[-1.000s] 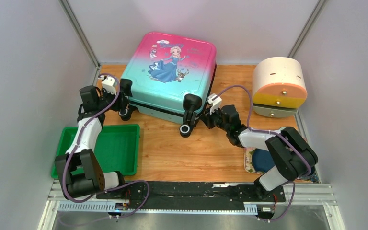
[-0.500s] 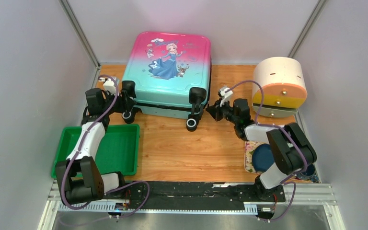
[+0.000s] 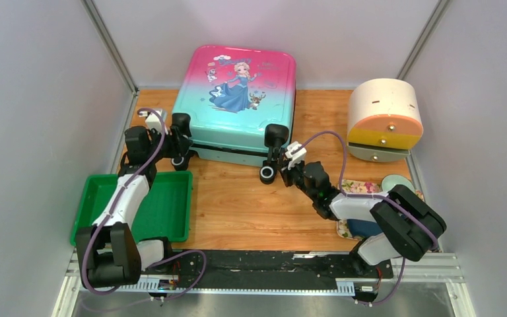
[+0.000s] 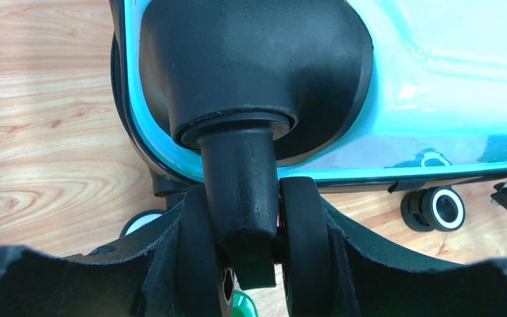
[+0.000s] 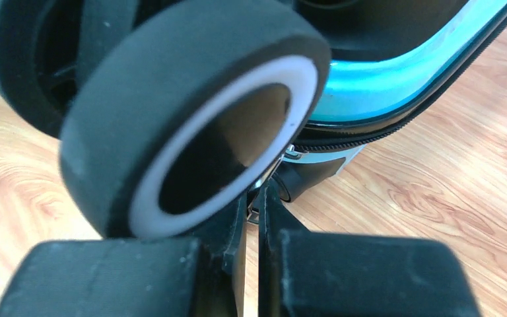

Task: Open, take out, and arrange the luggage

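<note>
The luggage (image 3: 237, 92) lies flat and closed at the back middle, princess print up, wheels toward me. My left gripper (image 3: 175, 155) is shut on its near-left wheel strut; in the left wrist view the gripper (image 4: 247, 257) has the black wheel (image 4: 304, 231) strut between the jaws, under the teal shell (image 4: 436, 66). My right gripper (image 3: 282, 168) sits by the near-right wheel (image 3: 267, 174). In the right wrist view the gripper (image 5: 256, 211) is closed to a thin slit with a small metal zipper pull (image 5: 253, 216) at the tips, below the wheel (image 5: 191, 119).
A green tray (image 3: 165, 211) lies at the near left beside the left arm. A cream-and-orange round container (image 3: 384, 119) stands at the back right. A floral plate (image 3: 363, 188) with a blue bowl lies under the right arm. Grey walls close both sides.
The luggage has turned and shifted slightly with my left gripper on its wheel strut. My right gripper swung out to the right, then came back to the near-right wheel and zipper.
</note>
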`<state>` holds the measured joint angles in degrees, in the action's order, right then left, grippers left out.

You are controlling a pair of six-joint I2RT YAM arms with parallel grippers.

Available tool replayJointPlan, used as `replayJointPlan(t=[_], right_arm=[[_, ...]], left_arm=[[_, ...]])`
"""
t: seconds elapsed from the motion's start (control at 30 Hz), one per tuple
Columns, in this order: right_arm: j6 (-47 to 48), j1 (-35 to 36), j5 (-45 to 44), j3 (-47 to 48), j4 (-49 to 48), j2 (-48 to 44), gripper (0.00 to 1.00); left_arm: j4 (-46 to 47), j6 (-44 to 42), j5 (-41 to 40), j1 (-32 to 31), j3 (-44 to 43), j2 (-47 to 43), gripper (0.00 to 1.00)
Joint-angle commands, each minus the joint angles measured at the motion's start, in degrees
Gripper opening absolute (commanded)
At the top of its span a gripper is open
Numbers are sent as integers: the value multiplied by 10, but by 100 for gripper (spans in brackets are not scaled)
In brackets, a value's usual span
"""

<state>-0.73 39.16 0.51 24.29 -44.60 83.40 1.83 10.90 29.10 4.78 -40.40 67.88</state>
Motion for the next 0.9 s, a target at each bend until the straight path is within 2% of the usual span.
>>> replayJointPlan(t=[0.0,0.13,0.37,0.53,0.63,0.87], right_arm=[[51,72,-63,50,-27,-5,0],[81,120,-95,66,-28,1,0],[53,168,-114,120,-4,48,0],[50,173,-93,167,-28,97,0],[48,174,-48,203,-42,133,0],[45,212,-15,287,-98,226,0]], left_arm=[[-111,50,155,-91,65,33,0],[-102,64,149,-112,63,39,0],[-91,76,148,-132,53,53,0],[-82,87,154,-151,59,56,0],[-82,92,155,-166,65,52,0],[-89,90,146,-170,74,36,0]])
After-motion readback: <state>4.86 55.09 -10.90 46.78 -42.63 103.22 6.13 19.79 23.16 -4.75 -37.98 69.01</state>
